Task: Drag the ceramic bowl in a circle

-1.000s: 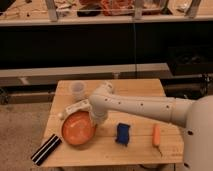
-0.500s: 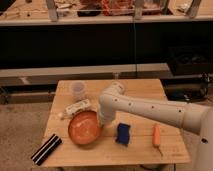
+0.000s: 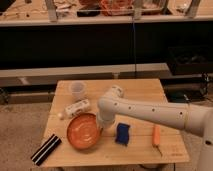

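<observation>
The ceramic bowl (image 3: 81, 132) is wide, shallow and orange, and sits on the wooden table (image 3: 140, 90) at the front left. My gripper (image 3: 103, 125) is at the end of the white arm, pointing down at the bowl's right rim. The arm's wrist hides the gripper's tip and where it meets the rim.
A translucent white cup (image 3: 77, 90) stands at the back left. A white bottle (image 3: 77, 108) lies just behind the bowl. A blue sponge (image 3: 122, 134) lies right of the gripper and an orange item (image 3: 156, 136) further right. A black striped object (image 3: 46, 148) lies at the front left corner.
The bowl and gripper moved to the right together, then slightly toward the table's front edge. The arm swung with them. The other objects stayed put.
</observation>
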Controlling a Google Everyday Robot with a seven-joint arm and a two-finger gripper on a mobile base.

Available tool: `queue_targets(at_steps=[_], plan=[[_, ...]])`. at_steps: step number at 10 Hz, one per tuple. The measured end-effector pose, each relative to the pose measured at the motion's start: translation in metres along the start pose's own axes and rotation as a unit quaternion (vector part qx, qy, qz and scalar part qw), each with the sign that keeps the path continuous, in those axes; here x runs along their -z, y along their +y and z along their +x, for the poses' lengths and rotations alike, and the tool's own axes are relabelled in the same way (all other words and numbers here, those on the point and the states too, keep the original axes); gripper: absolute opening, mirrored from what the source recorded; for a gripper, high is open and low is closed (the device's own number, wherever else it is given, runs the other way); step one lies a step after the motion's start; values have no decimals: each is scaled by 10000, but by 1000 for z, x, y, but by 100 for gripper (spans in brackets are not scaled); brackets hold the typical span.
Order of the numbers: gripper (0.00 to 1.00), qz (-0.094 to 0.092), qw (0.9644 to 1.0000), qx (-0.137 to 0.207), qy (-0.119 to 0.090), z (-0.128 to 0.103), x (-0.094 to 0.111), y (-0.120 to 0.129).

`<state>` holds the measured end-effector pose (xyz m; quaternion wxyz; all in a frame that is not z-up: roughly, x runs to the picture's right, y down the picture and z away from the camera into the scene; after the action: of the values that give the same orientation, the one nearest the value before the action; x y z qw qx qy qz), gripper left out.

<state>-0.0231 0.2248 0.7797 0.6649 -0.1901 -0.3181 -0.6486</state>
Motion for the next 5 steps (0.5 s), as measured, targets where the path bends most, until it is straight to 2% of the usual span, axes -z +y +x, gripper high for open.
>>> queue_targets(at_steps=[2,4,5], plan=[[1,-37,9998,187,-3,0,-2,-13],[1,-51,9992,403,-5,-2,-6,-36],[1,-64,9991,415,13,-2,-7,-37]])
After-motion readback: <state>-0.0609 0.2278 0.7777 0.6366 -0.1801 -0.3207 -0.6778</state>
